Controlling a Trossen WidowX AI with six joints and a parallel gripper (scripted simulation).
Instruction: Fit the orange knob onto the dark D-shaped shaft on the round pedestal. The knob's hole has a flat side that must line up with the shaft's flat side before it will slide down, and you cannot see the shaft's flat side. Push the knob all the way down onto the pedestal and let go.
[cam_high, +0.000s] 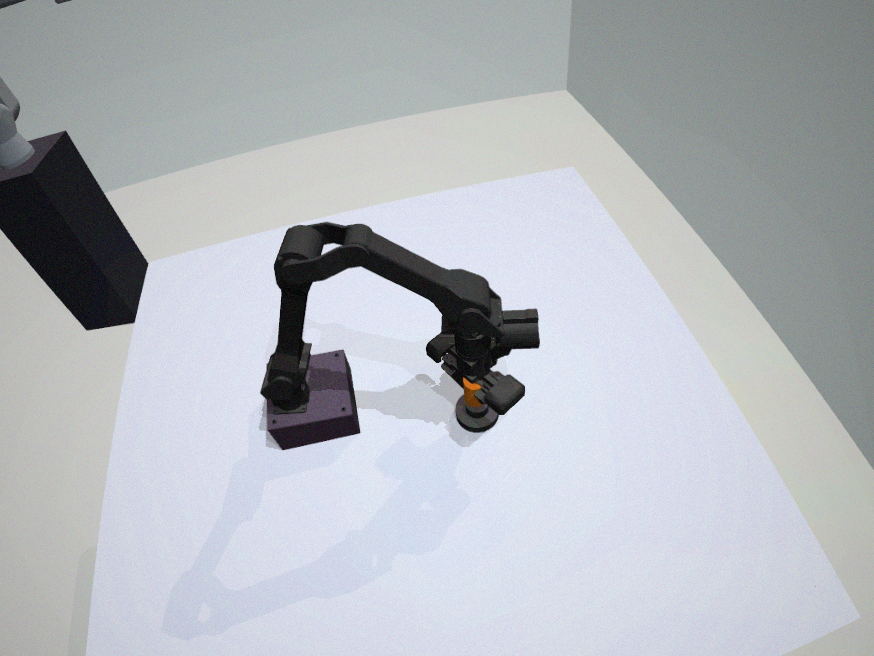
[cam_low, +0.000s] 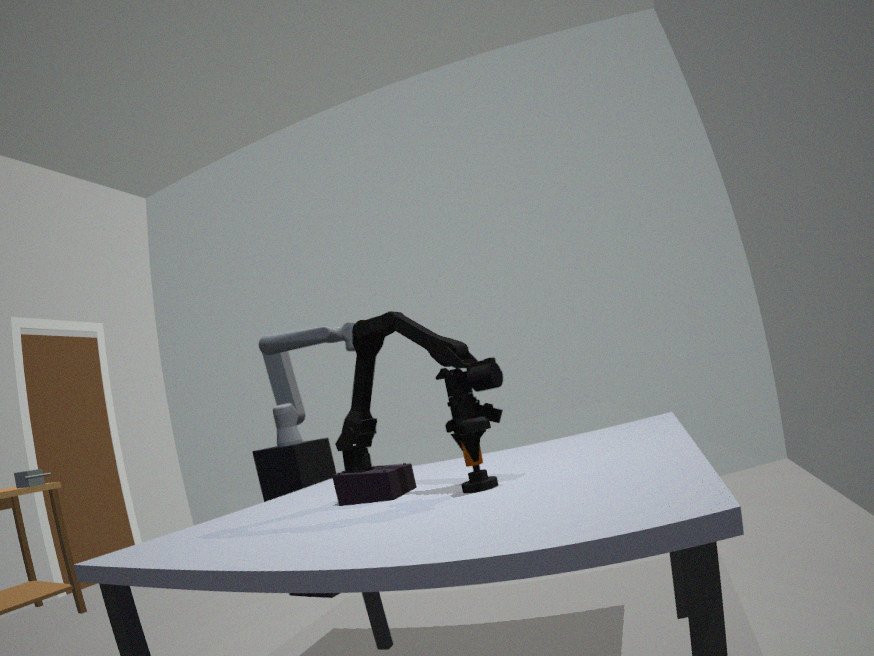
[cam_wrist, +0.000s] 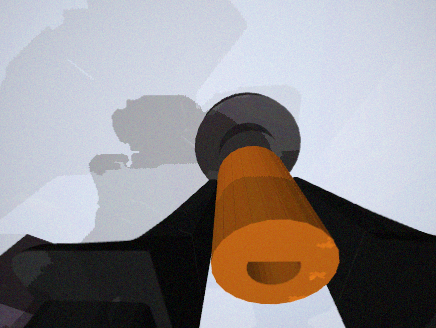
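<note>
Claw: partly open, clamped on the knob.
Knob: orange, above the pedestal's base, not fully down.
Pedestal: round, dark, standing on the bench.

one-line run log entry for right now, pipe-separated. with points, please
fingers: shut on orange knob (cam_high: 471, 394) (cam_low: 473, 458) (cam_wrist: 262, 200) | knob: above pedestal (cam_high: 466, 420) (cam_low: 480, 485) (cam_wrist: 285, 120), not seated | flat alignment: cannot tell

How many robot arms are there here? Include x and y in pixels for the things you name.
2: a black arm (cam_high: 405, 262) (cam_low: 365, 374) on the table (cam_high: 600, 494) (cam_low: 564, 508), and a grey arm (cam_high: 12, 144) (cam_low: 282, 384) on a dark stand (cam_high: 70, 233) (cam_low: 296, 466) behind. Others may be out of view.
</note>
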